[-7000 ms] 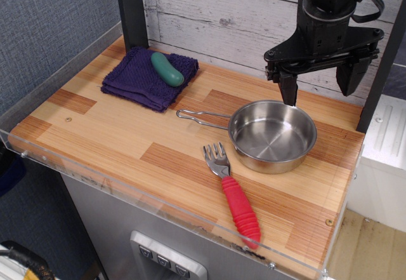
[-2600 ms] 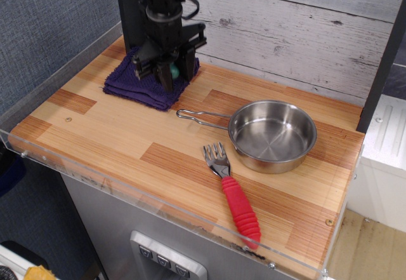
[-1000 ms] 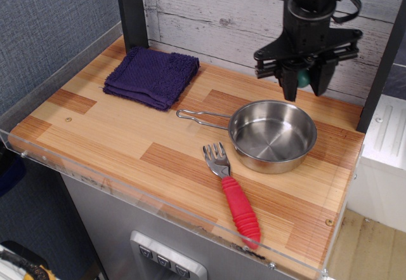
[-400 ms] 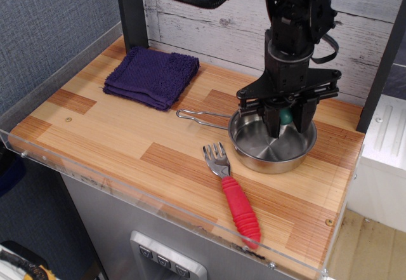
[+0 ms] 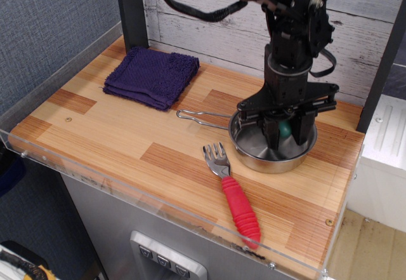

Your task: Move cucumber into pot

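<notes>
The steel pot sits at the right of the wooden table, its wire loop handle pointing left. My gripper is lowered inside the pot, its black fingers reaching down to the pan floor. A bit of the teal-green cucumber shows between the fingers, inside the pot. The fingers stand close around the cucumber and appear shut on it. Most of the cucumber is hidden by the fingers.
A folded purple cloth lies at the back left. A fork with a red handle lies in front of the pot. A clear plastic rim runs along the table's front edge. A white plank wall stands behind.
The gripper took the cucumber from the purple cloth, carried it right over the pot, then lowered it. Since the last frame it has sunk a little deeper into the pot.
</notes>
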Controlling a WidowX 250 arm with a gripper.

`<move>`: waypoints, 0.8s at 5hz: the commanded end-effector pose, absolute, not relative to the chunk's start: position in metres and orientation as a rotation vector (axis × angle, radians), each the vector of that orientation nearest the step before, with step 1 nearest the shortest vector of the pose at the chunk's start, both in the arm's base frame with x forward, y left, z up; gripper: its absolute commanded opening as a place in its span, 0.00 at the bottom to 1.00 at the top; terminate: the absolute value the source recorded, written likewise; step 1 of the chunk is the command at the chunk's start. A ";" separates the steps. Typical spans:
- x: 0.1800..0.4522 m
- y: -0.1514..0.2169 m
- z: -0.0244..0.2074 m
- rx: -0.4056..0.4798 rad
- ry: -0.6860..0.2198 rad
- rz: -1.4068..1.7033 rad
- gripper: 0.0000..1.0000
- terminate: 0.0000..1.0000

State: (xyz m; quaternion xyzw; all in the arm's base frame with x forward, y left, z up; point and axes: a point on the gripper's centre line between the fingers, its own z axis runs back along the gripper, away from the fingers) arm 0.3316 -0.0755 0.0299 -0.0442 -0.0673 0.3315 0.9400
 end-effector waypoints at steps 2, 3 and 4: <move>0.318 -0.077 0.030 -0.067 -0.108 0.727 1.00 0.00; 0.319 -0.079 0.030 -0.056 -0.103 0.720 1.00 0.00; 0.322 -0.080 0.034 -0.055 -0.110 0.713 1.00 0.00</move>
